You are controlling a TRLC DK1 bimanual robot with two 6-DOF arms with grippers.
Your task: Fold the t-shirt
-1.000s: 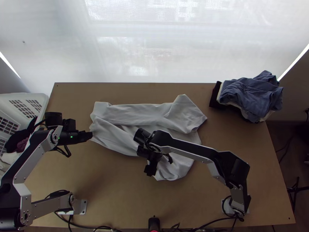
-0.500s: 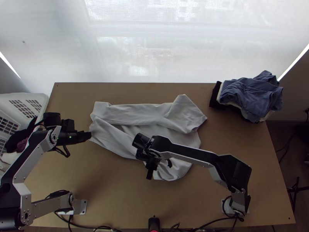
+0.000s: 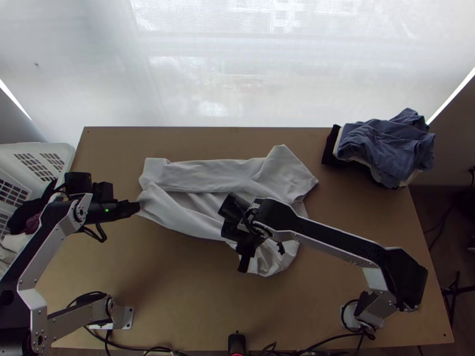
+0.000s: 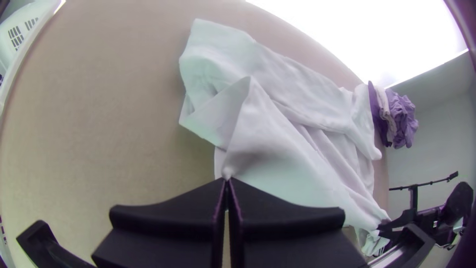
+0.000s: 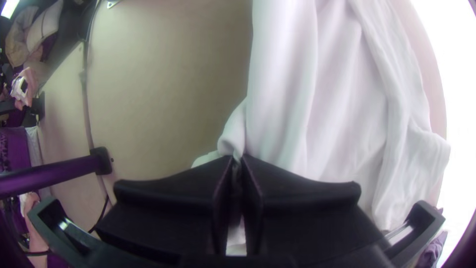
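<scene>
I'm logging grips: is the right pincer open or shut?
Shut on the white t-shirt: the right pincer pinches a gathered bit of it between its fingertips.

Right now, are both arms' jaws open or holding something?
Left gripper: closed, pinching an edge of the white shirt.
Right gripper: closed on the same shirt's gathered edge.

The T-shirt (image 3: 208, 173) lay on the table (image 3: 178, 296), at frame centre. The clothes pile (image 3: 386, 145) was located at upper right, on the table's far right corner, behind and right of the T-shirt. The basket (image 3: 65, 156) stood at the left frame edge, left of the T-shirt; garments (image 3: 22, 212) lay in it.
</scene>
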